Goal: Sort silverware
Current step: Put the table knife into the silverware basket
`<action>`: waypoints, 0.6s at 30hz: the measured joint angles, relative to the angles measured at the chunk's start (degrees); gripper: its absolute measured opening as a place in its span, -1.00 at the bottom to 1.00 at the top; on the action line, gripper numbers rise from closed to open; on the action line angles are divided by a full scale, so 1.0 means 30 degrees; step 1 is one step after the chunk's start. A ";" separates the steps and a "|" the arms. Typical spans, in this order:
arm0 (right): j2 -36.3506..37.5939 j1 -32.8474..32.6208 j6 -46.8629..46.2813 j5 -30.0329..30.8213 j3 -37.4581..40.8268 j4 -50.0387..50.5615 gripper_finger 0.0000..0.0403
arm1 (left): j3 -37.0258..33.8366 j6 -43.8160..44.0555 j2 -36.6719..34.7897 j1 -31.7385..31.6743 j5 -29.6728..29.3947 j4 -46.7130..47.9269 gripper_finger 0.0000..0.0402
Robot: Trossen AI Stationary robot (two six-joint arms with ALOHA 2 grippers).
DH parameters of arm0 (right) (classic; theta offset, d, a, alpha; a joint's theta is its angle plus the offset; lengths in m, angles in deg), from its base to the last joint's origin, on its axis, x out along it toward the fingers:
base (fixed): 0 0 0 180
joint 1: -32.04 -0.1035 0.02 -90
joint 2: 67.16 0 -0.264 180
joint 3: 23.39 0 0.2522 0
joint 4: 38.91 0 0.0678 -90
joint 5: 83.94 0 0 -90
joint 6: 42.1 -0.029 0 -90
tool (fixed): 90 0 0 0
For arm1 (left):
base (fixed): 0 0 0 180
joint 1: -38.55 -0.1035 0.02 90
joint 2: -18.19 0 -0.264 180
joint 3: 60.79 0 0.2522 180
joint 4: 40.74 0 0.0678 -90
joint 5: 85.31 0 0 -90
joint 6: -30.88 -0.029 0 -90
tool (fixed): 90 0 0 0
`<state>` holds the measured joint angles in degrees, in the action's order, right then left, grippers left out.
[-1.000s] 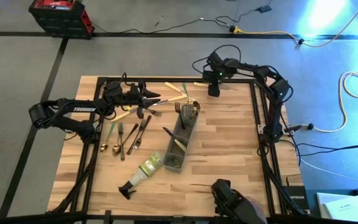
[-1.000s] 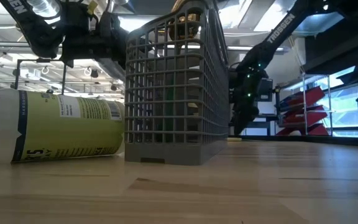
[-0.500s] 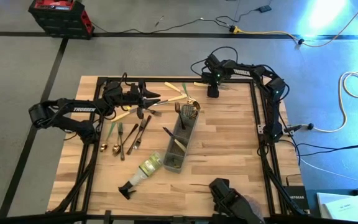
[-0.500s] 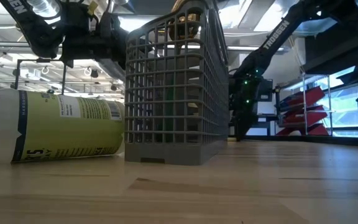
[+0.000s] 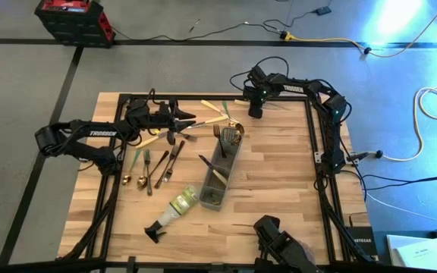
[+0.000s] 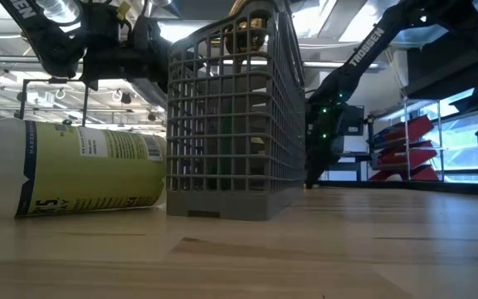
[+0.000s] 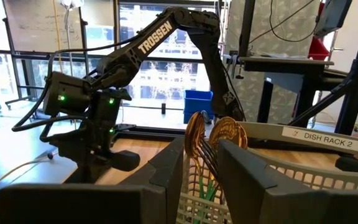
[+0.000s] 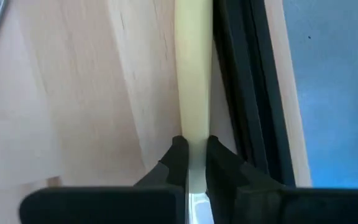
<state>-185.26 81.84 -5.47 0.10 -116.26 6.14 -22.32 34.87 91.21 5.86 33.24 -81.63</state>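
My right gripper (image 5: 255, 112) points down at the table's far edge, shut on a cream-handled piece of silverware (image 8: 193, 68). That piece lies flat on the wood beside the black frame rail (image 8: 241, 93). My left gripper (image 5: 190, 119) hovers level at the far left, its fingers (image 7: 166, 177) a little apart with nothing showing between them. Ahead of it, gold spoons (image 7: 213, 140) stand in the grey mesh caddy (image 5: 220, 168). Forks and spoons (image 5: 158, 163) lie on the table left of the caddy, and cream-handled pieces (image 5: 211, 120) lie by the left gripper. My right gripper pinches the cream handle where it meets the metal part (image 8: 194, 149), between its two fingers. The fingers come from above, pointing steeply down, and lie across the piece. The piece lies flat on the table, along the far rail.
A spray bottle with a green label (image 5: 174, 208) lies on its side left of the caddy's near end. Black frame rails (image 5: 315, 144) border the table. A dark object (image 5: 279, 241) sits at the near edge. Bare wood lies right of the caddy.
My right gripper has edged toward the table's left along the far edge and sunk slightly. My left arm has kept still.
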 joint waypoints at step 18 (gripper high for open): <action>0.2855 -0.1205 -0.0942 0.0313 0.0048 0.7526 -0.98 | 0.0007 0.0147 0.0000 0.0015 -0.0146 -0.0138 -0.58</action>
<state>-176.70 78.23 -8.30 1.04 -116.11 28.72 -22.30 35.31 91.21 5.91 32.81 -82.05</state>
